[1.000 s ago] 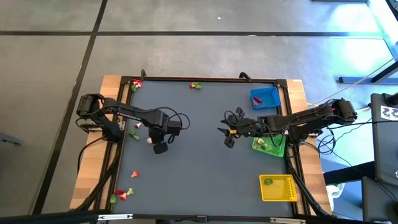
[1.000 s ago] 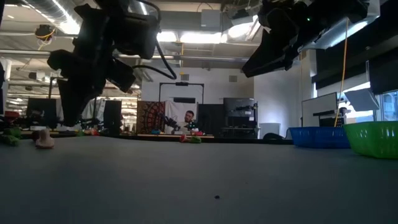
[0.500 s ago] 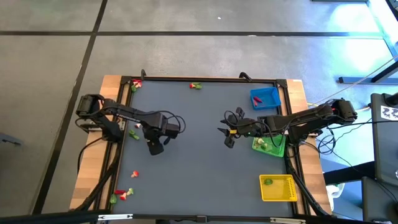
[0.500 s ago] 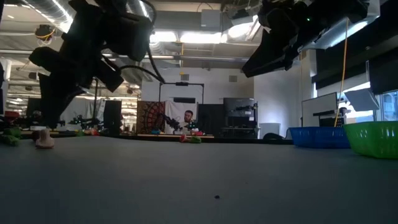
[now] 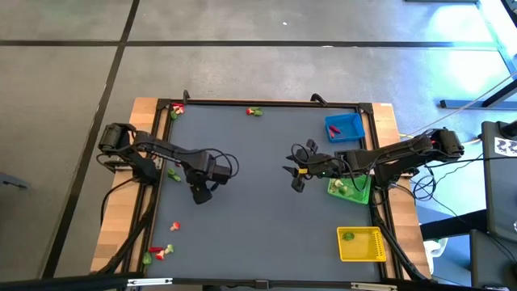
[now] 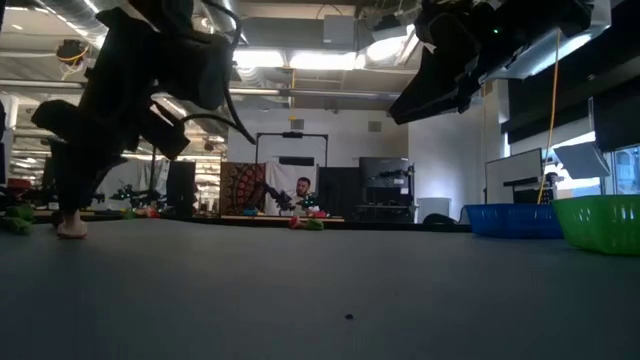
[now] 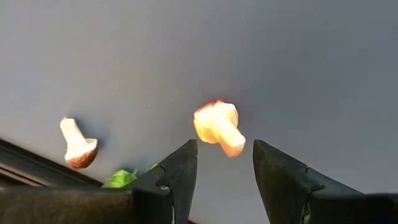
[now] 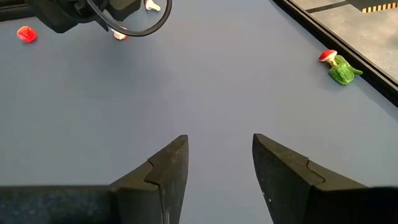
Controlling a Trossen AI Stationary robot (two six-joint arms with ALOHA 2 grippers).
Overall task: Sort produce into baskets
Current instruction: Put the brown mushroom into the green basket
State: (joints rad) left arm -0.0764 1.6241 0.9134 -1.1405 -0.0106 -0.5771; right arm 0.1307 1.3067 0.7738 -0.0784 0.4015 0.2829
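Note:
A whitish mushroom piece with a reddish cap (image 7: 217, 126) lies on the grey mat, left of centre. My left gripper (image 7: 224, 146) stands open just above it, pointing steeply down, fingertips on either side of its stem end. In the low view the piece (image 6: 70, 227) sits right under that gripper (image 6: 68, 205). My right gripper (image 8: 214, 155) hangs open and holds nothing, above the mat (image 5: 258, 202), next to the green basket (image 5: 349, 187). The blue basket (image 5: 344, 128) and the yellow basket (image 5: 361, 244) stand along the right edge.
A second mushroom (image 7: 78, 146) and a green piece (image 7: 124, 178) lie near the left edge. More produce sits at the far left corner (image 5: 176, 109), the far edge (image 5: 254, 111) and the near left (image 5: 157, 253). The mat's middle is bare.
My left gripper has moved toward the table's left edge and sunk toward the mushroom piece, which has stayed where it lay.

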